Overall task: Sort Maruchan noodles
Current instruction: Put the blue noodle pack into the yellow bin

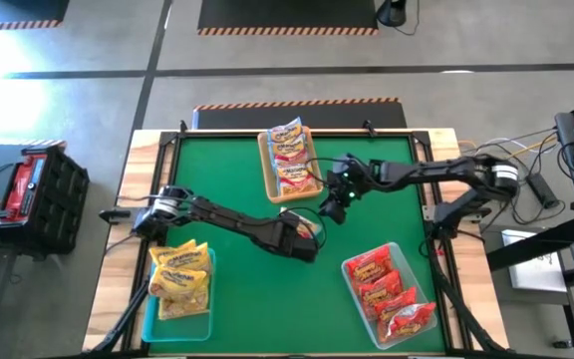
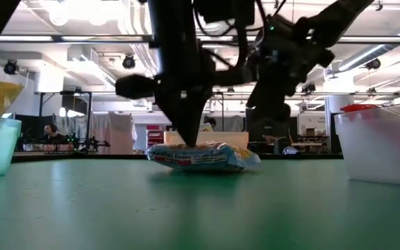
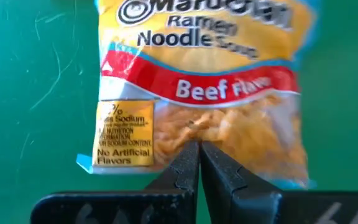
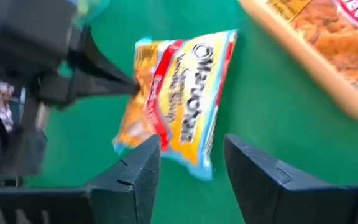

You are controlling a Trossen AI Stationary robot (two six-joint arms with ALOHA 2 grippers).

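In the high view, my left arm covers most of the loose beef-flavour packet (image 1: 307,225) at mid-table; only a sliver of it shows there. The low view shows it lying flat on the green mat (image 1: 237,289), its edge under my fingers. My left wrist view cuts off the packet's top edge and brand line. The room behind the table is brightly lit.

My left gripper (image 3: 199,149) reaches from the left edge out to the centre of the table, tips down on the packet's lower edge. Its fingers are pressed together; they appear pinched on the wrapper, though I cannot confirm a firm hold.

My right gripper (image 4: 191,155) extends from the right side, raised above the mat just beside the same packet, fingers apart and holding nothing.

Other packets are sorted: silvery-pink ones in the tan tray (image 1: 264,165) at the far middle, yellow ones in the teal tray (image 1: 150,317) near left, red ones in the clear tray (image 1: 407,261) near right, one red packet overhanging its rim.
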